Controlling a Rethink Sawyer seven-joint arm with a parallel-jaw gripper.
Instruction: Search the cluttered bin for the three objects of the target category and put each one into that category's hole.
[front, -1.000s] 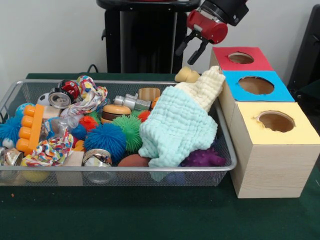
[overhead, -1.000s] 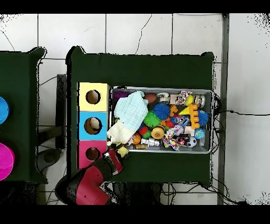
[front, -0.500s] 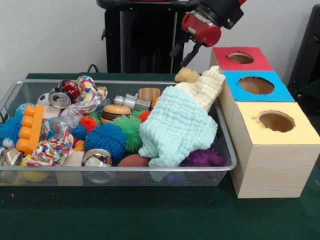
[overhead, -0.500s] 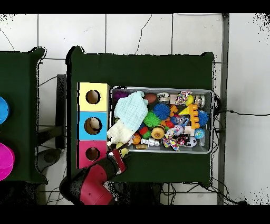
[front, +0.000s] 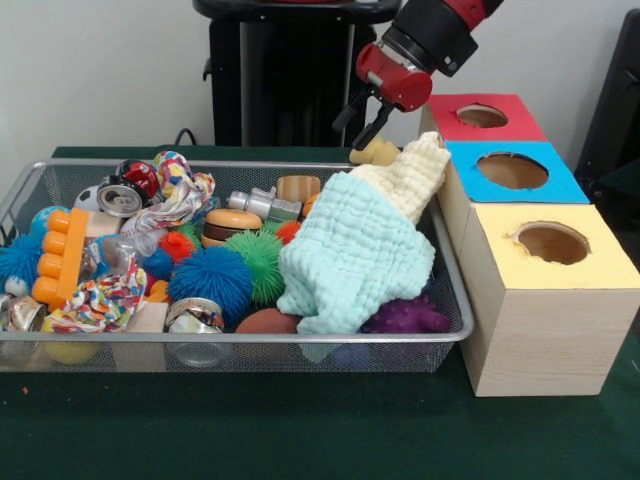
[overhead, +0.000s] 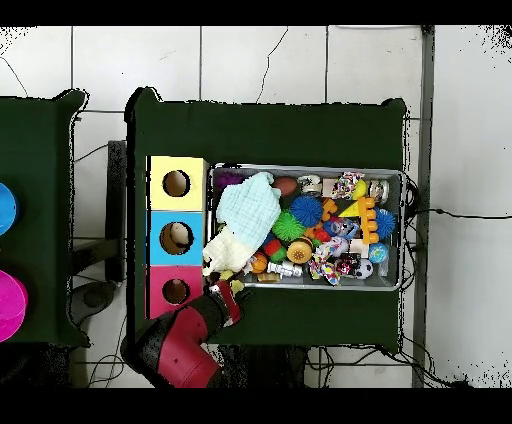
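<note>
Gripper (front: 359, 115) hangs just above the far right corner of the wire bin (front: 240, 350), close beside the red box (front: 480, 115), and its two black fingers (front: 371, 128) stand apart with nothing between them. Directly under the fingers a small cream toy (front: 375, 151) rests on the top end of the pale yellow cloth (front: 410, 175), which lies joined to the mint cloth (front: 350, 250) over the right part of the bin. The pictures do not tell which category is the target, so this toy is only a guess as the thing of the task; the blue box (front: 513, 170) already shows something pale inside its hole in the overhead view, while the yellow box (front: 550, 265) looks empty. To do this step well, the arm should come down straight and slowly, with the fingers on both sides of the toy and not on the cloth, because soft cloth under it can fold and be pinched together with the toy. The fingers should close on the widest part of the toy, since it is rounded and may slip. The lift should be vertical, to stay clear of the bin rim and of the red box next to it.
</note>
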